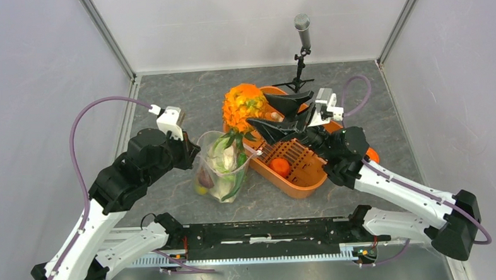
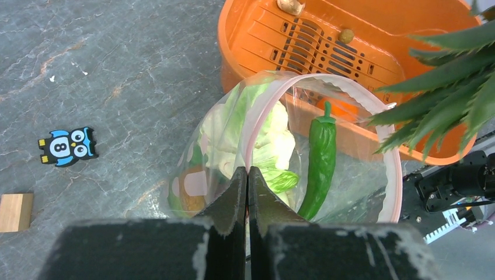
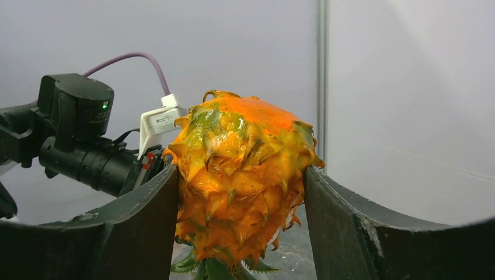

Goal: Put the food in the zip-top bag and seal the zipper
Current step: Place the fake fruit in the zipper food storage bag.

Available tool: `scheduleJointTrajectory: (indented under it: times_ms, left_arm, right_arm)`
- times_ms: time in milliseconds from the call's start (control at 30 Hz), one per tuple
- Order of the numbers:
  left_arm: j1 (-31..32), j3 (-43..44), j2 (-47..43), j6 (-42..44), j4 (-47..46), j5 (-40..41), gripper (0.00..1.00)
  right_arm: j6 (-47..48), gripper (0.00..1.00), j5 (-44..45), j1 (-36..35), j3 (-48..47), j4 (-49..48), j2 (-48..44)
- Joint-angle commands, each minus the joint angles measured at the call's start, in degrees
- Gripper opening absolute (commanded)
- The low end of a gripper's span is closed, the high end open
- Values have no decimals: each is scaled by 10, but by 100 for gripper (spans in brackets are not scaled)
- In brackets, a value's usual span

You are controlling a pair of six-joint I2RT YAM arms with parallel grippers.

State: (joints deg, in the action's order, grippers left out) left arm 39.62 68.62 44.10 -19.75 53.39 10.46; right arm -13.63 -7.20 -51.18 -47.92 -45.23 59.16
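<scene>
- Tabletop [image 1: 187, 98]: grey stone look. It carries everything, with both arms reaching in from the near edge.
- Orange basket [image 1: 301, 185]: lies right of centre, touching the bag's side. We judge it is kept just beside the bag so each transfer is short.
- Zip-top bag [image 1: 220, 166]: stands upright left of the basket, mouth up and rounded open. The left gripper [image 2: 248, 181] has its fingers pressed together on the near rim. That pinch looks to be what props the soft pouch up and open.
- Pineapple [image 3: 242, 175]: clamped around its orange body between the right gripper [image 1: 260, 110] fingers. It is held upside down above the bag, at the basket side, with the green crown pointing into the mouth. We think leaves-first is a narrower entry than the fat body.
- Cabbage [image 2: 268, 140]: already inside the bag, on the gripped side.
- Green pepper [image 2: 321, 163]: inside the bag too, standing stem-up against the clear wall.
- Purple fruit [image 1: 204, 178]: low in the bag, partly hidden.
- Small orange piece [image 1: 281, 167]: sits on the basket floor, so loading is not finished.
- Zipper [image 2: 398, 181]: a pink strip ringing the open mouth, unsealed. We judge sealing comes last, once the basket is cleared.
- Risk: the pineapple is wide for this mouth. Its leaves could snag the rim, or it could tug the bag out of the left pinch.
</scene>
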Motion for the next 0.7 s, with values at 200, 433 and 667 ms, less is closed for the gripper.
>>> scheduleJointTrajectory:
  times_ms: [200,433,667]
  left_arm:
    - [-2,9,-7,-43,-56,-6,2]
    - [-2,4,-21,-57,-64,25,2]
    - [-2,-1,-39,-61,-75,47,2]
  right_arm:
    - [15,22,-55,-35,32,-108,72]
    - [55,22,-103,-52,42,-90,104]
    - [91,24,-111,-52,26,26,120]
